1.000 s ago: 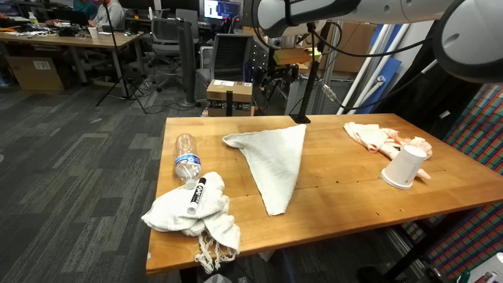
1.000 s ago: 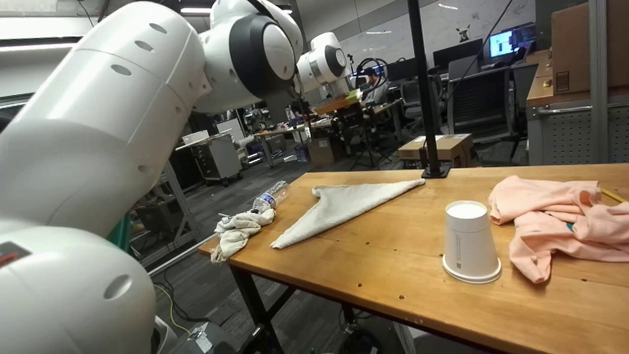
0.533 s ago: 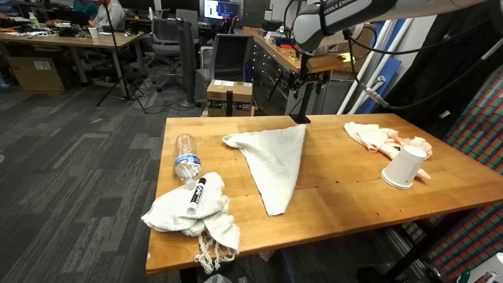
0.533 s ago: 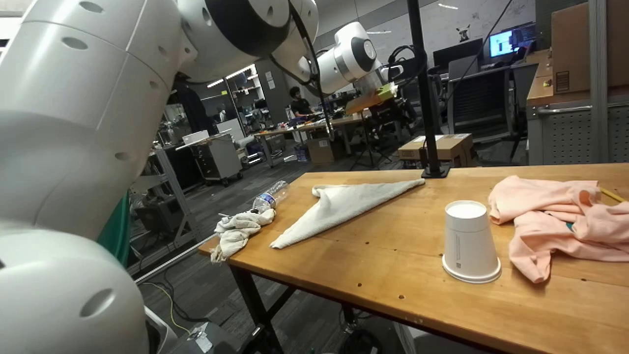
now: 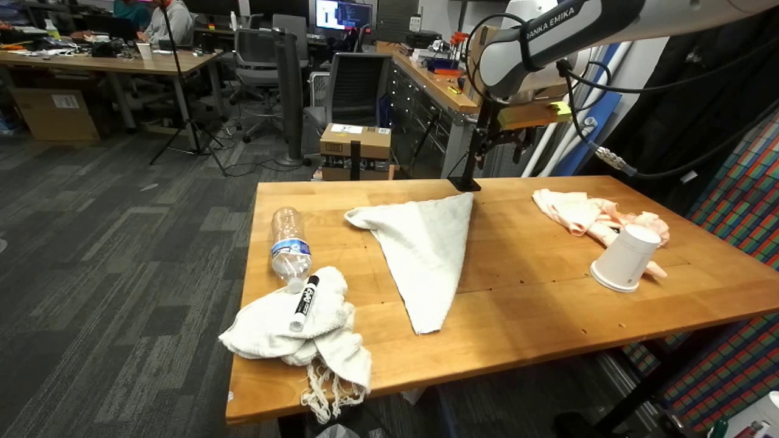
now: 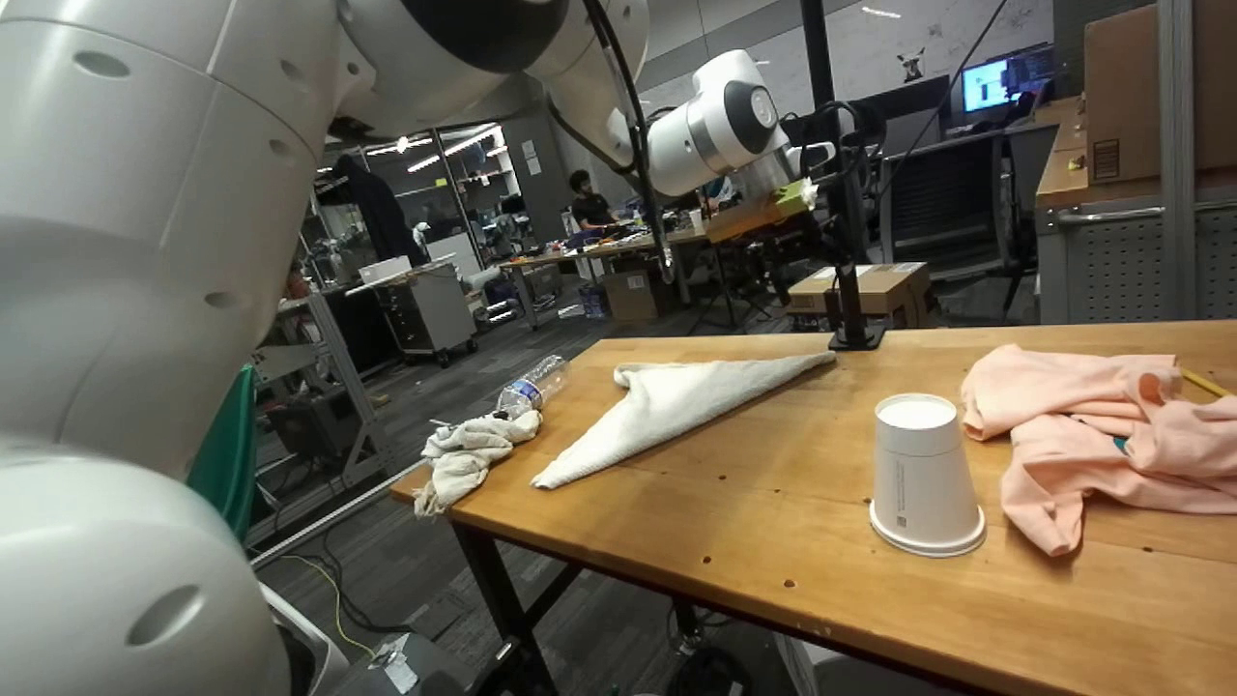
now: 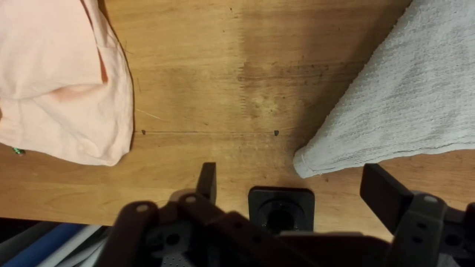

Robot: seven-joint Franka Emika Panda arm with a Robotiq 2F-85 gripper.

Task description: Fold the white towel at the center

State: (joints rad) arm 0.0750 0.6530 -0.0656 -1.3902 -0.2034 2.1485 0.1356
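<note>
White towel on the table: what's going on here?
The robot's gripper hangs open and empty, clear of the white towel it should fold. The towel lies in a rough triangle on the table, probably folded once. To one side a marker lies on a rag; to the other is a pink cloth.

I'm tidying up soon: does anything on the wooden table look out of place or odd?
Yes: the crumpled white cloth rag hangs partly over the edge of the wooden table, frayed end dangling. The white tapered cup stands upside down, wide end lowest. I see no spill.
</note>
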